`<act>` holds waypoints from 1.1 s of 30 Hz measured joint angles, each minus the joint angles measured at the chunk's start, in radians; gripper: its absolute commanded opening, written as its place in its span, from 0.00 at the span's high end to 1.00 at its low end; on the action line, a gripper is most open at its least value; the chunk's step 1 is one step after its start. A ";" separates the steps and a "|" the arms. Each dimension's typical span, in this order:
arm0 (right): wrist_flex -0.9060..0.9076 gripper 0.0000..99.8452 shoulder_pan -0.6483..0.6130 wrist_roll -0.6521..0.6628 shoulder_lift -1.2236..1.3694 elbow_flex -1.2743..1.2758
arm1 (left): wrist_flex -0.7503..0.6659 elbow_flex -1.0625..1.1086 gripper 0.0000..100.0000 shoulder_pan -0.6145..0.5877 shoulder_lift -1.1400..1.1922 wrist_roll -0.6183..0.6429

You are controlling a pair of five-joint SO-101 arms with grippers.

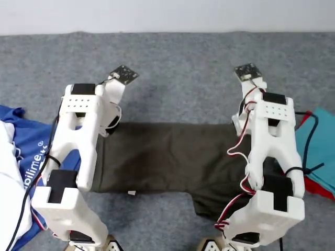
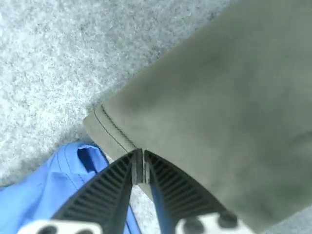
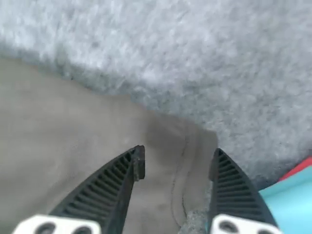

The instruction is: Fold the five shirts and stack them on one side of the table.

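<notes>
A dark olive shirt [image 1: 167, 157] lies flat across the grey felt table [image 1: 183, 68], between my two arms. My left gripper [image 2: 140, 163] is shut on the hem at the shirt's left far corner [image 2: 117, 131]. The blue shirt [image 2: 44, 200] lies just beside that corner. My right gripper [image 3: 178, 163] is open, its fingers straddling the right far corner of the olive shirt [image 3: 73, 146], low over the cloth. In the high view both grippers are hidden under the white arm bodies.
A blue shirt [image 1: 31, 144] and a white one [image 1: 8, 183] lie bunched at the left edge. A teal shirt [image 1: 319, 149] over a red one [image 1: 320, 189] lies at the right edge. Grey felt stretches behind the olive shirt.
</notes>
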 measured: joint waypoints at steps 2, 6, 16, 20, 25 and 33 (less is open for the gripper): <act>0.002 0.77 0.000 -0.028 0.000 -0.026 | 0.017 0.000 0.98 0.000 0.000 0.000; 0.002 0.77 -0.002 -0.043 0.000 -0.057 | 0.023 0.000 0.98 0.000 0.000 0.000; 0.074 0.77 0.028 -0.069 0.068 -0.063 | 0.031 0.000 0.98 0.000 0.000 0.000; 0.061 0.77 0.032 -0.091 0.118 -0.063 | 0.031 0.000 0.98 0.000 0.000 0.000; 0.044 0.79 0.021 -0.101 0.230 -0.095 | 0.031 0.000 0.98 0.000 0.000 0.000; 0.089 0.96 -0.014 -0.101 0.388 -0.299 | 0.038 0.000 0.98 0.000 0.000 0.000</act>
